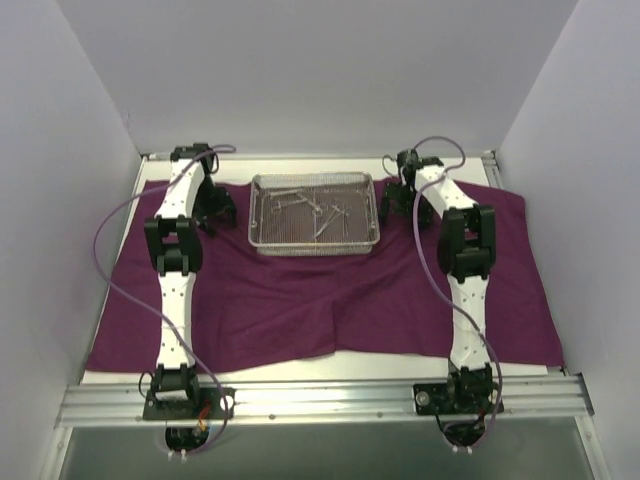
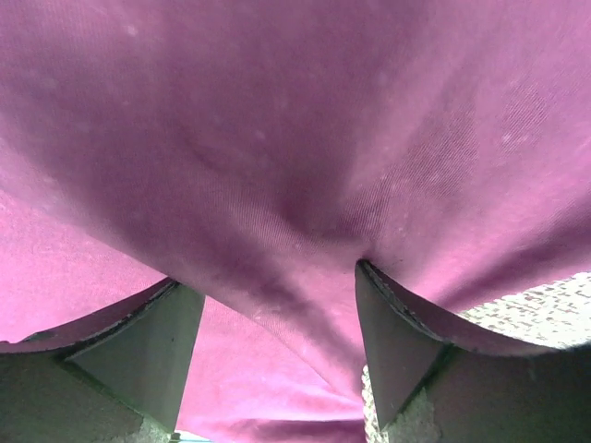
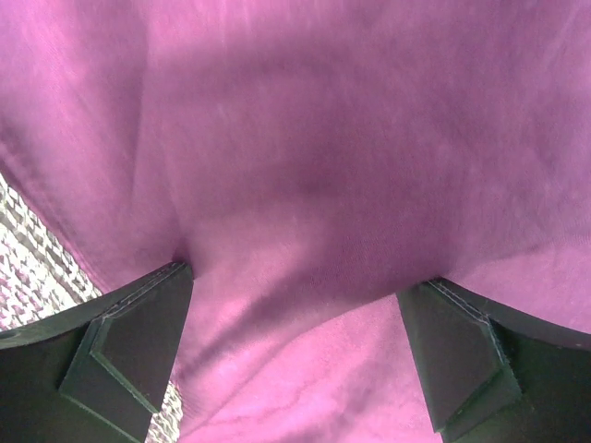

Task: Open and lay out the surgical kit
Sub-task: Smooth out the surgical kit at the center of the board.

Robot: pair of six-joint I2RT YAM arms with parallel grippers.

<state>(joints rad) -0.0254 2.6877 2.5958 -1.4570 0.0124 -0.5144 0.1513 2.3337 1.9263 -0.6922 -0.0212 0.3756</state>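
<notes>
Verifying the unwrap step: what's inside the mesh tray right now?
Several thin steel instruments lie loose in the tray. They are too small to tell scissors from forceps. The tray sits on the cloth; anything under that is hidden.

Purple cloth wrap (image 1: pixel 330 300): matt woven fabric, creased. Tray (image 1: pixel 315 244): shiny silver wire mesh. Instruments (image 1: pixel 300 203): bright steel.

The tools (image 1: pixel 312 208) in the tray (image 1: pixel 315 247) are too small to tell apart. Each wrist view's edge cuts the tray to a sliver, at four and eight o'clock.
</notes>
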